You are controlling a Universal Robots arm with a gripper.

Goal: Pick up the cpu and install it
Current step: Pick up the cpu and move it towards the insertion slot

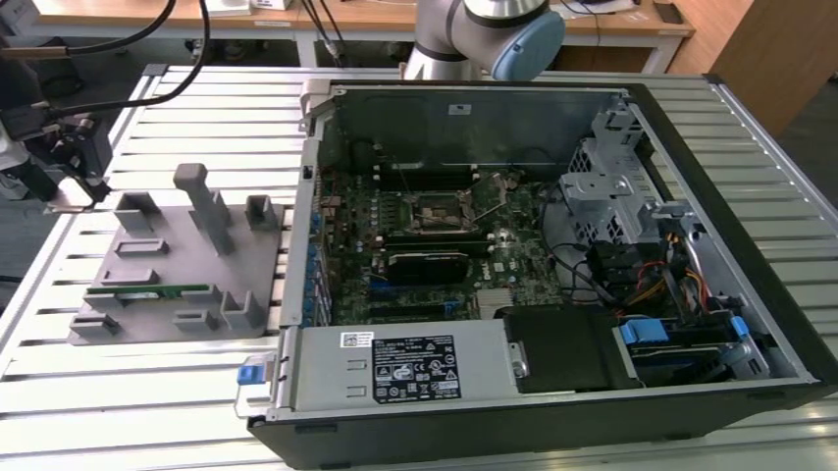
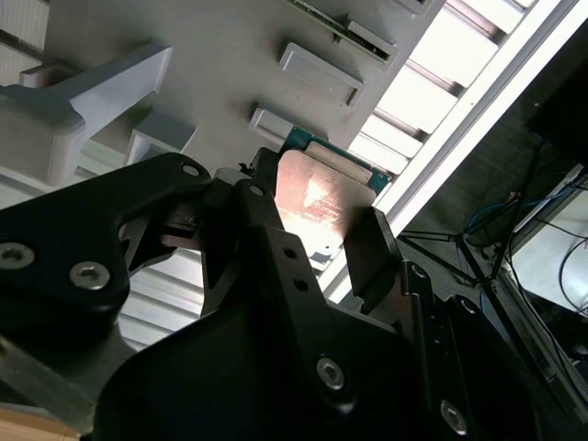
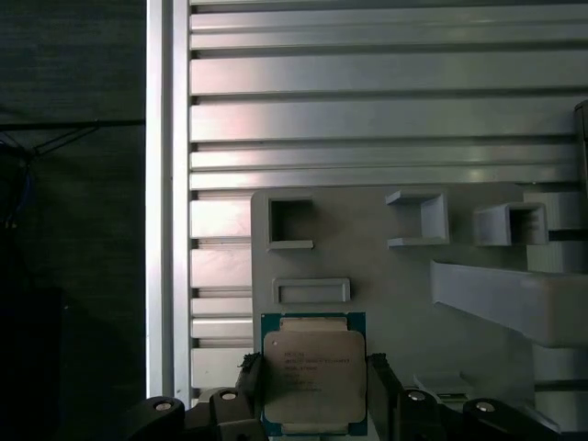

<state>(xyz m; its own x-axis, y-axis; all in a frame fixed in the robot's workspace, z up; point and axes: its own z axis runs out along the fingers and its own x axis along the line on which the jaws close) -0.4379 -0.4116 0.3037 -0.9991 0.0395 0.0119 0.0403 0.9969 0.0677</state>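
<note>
Slatted metal surface (image 1: pixel 157 383) carries everything. In the exterior view your open computer case (image 1: pixel 550 437) sits well away from the pincer (image 3: pixel 314 386), lid off, motherboard socket (image 1: pixel 439 211) exposed. The robot arm (image 1: pixel 488 34) has its base behind the case.

The grey fixture tray (image 3: pixel 395 303) is directly under the pincer, beside the case. It has moulded holders and posts, and a green memory stick (image 1: pixel 151 291) lies in one slot, away from the pincer.

Pincer state: narrowed down to chip width, with one black finger (image 3: pixel 381 395) against each side edge of the cpu (image 3: pixel 314 367), so you're gripping it. It's lifted off the tray.

The cpu is right between the fingertips, silvery top facing the first wrist camera, green border showing around it. It hangs near the tray's edge. A small rectangular frame (image 3: pixel 310 291) on the tray lies just ahead of the fingertips, close to the cpu but not touching. In the second wrist view the chip's top catches a pinkish glare between the fingers.
</note>
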